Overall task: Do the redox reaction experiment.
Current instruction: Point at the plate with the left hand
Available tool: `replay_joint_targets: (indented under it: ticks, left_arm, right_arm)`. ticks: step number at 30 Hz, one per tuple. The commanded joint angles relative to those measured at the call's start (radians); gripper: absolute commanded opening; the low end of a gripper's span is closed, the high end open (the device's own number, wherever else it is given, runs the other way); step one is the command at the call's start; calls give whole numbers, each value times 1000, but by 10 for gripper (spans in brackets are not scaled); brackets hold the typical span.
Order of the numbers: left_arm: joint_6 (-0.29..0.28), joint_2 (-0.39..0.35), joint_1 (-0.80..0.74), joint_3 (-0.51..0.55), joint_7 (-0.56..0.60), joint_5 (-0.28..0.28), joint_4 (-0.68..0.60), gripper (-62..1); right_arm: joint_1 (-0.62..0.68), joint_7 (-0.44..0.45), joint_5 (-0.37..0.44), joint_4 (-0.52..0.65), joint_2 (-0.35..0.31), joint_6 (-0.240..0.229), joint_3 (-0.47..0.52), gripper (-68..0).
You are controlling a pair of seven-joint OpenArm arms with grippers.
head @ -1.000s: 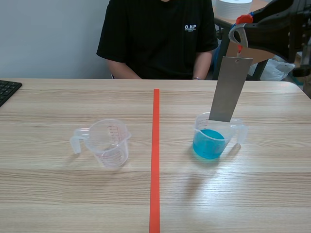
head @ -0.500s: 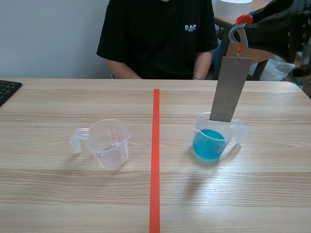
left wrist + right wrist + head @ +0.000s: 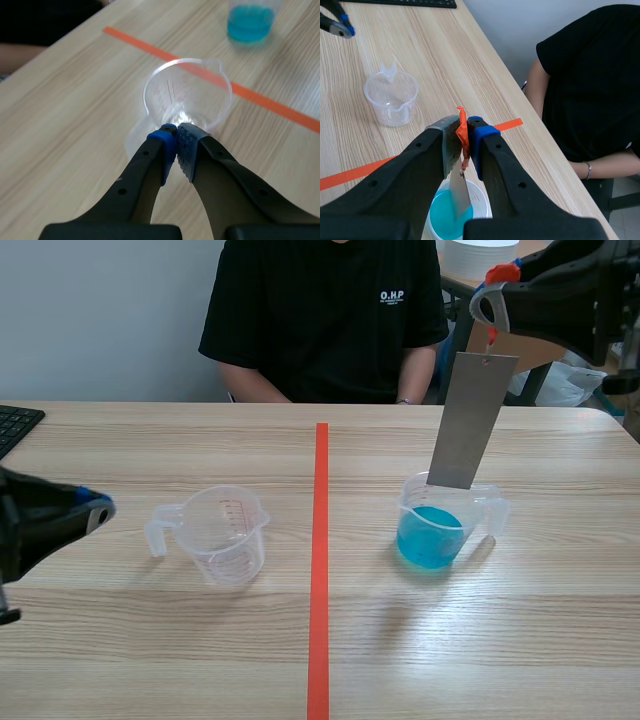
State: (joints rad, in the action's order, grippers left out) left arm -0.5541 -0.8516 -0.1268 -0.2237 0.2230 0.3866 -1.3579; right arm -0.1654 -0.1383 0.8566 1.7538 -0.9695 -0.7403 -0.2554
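The metal strip hangs upright from a little orange tag. The right end effector has that tag pinched tight between its pads, up high over the far right of the surface. The strip's lower end sits just inside the mouth of the cup of blue liquid. Whether it actually touches the liquid is hard to tell from any view.

That cup stands right of the orange tape line, well in from the right edge, handle pointing right. Left of the line is the empty clear cup, well apart from the blue one, handle pointing left. Both cups sit well back from the near edge, with plain wood all around them.

The left end effector is well above the surface near the left edge, pads pressed together on nothing. It's just short of the empty cup's handle, not touching it. In the left wrist view the fingertips are just right of the handle.

As for writing, the empty cup has scale marks, too small to read. The person sitting across the surface has "O.H.P" on a black shirt. A keyboard is cut off at the far left.
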Motion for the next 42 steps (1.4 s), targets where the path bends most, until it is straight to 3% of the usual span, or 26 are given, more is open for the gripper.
replay_joint_targets:
  ticks: [1,5,9,18,25,42]
  left_arm:
    - [-3,31,61,-21,-8,12,-14,-575]
    - [-3,104,198,-135,-61,-21,-14,-575]
    - [-3,190,300,-245,-112,-89,-14,-575]
    - [41,363,406,-400,-171,-195,28,-575]
    - [117,450,476,-480,-170,-205,159,-575]
    - [122,656,632,-566,-160,-223,410,-575]
  right_arm:
    - [-20,14,11,3,-3,-5,29,-660]
    - [-20,14,11,3,-3,-5,29,-660]
    - [-20,15,11,3,-3,-5,29,-660]
    - [-20,18,11,3,-3,-5,29,-660]
    - [-20,18,11,3,-3,-5,29,-660]
    - [-20,18,11,3,-3,-5,29,-660]
